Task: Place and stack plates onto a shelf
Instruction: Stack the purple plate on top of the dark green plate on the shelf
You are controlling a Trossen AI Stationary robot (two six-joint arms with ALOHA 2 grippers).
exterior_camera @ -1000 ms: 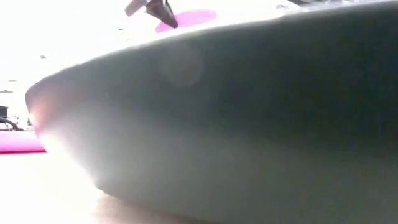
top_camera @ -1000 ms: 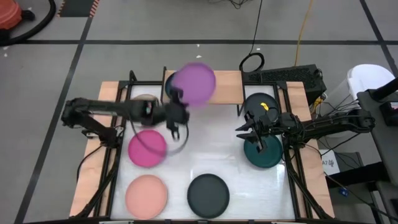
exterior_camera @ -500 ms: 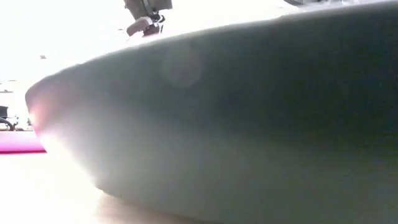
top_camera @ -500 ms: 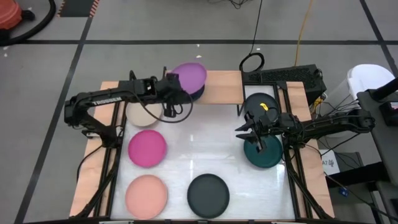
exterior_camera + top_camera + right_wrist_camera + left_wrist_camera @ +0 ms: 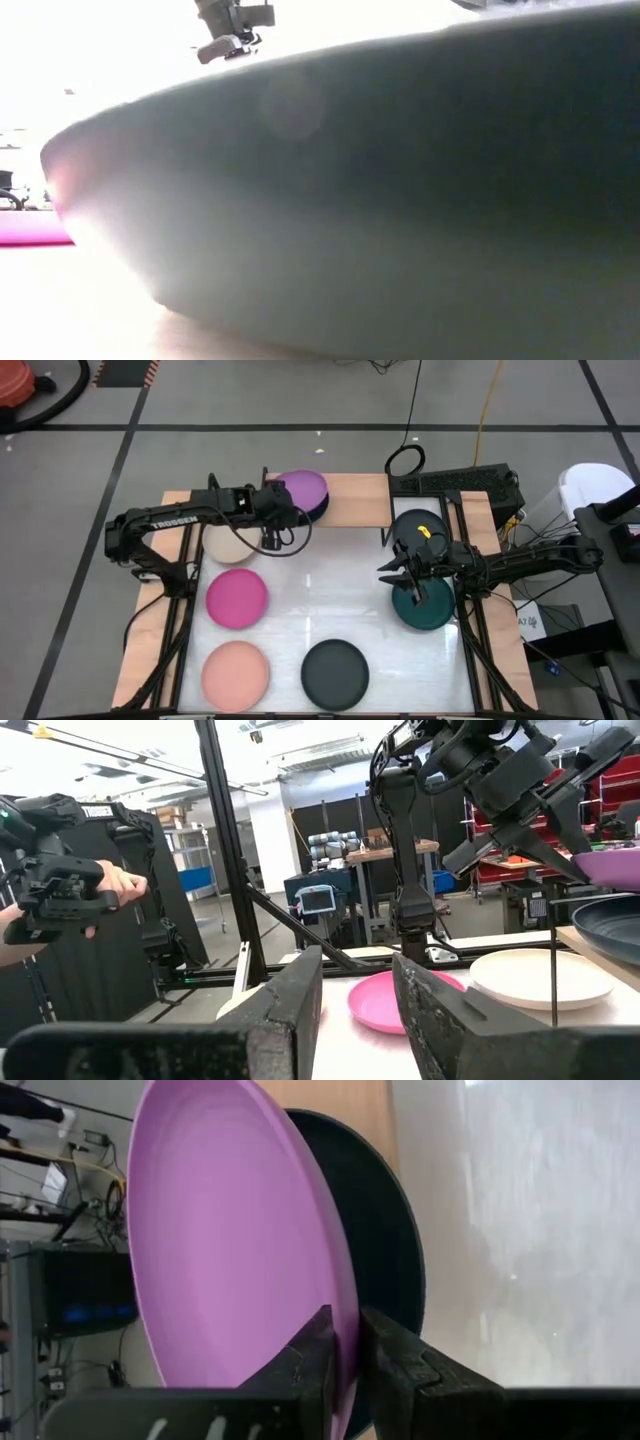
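Note:
My left gripper [image 5: 280,506] [image 5: 347,1352] is over the wooden shelf's [image 5: 358,500] left part and is shut on the purple plate [image 5: 304,487]. That plate hovers tilted above a dark plate [image 5: 320,508] [image 5: 392,1250] lying on the shelf. My right gripper [image 5: 392,574] [image 5: 357,992] is open and hangs over the left rim of the dark teal plate [image 5: 428,608]. Beige [image 5: 228,543], magenta [image 5: 237,597], salmon [image 5: 236,673] and black [image 5: 335,673] plates lie flat on the table. Another black plate [image 5: 418,528] lies beyond the teal one. My left gripper pinches the purple plate's rim [image 5: 343,1305] on its left side between the two fingers, one on its upper face and one beneath. The fingers slant down from the table's left. The plate is held tilted above the dark plate; whether its far edge touches it, I cannot tell.
Black frame posts stand along both table sides [image 5: 186,575] [image 5: 466,640]. A small yellow item [image 5: 425,530] sits on the far black plate. A dark plate [image 5: 400,200] fills the low view. A person's hand [image 5: 110,880] holds a device beyond the table. White tabletop lies bare mid-table [image 5: 330,590].
My left gripper has carried the purple plate a little way toward the far edge and down, to just over the dark plate on the shelf. The plate is still tilted. The right arm has kept still.

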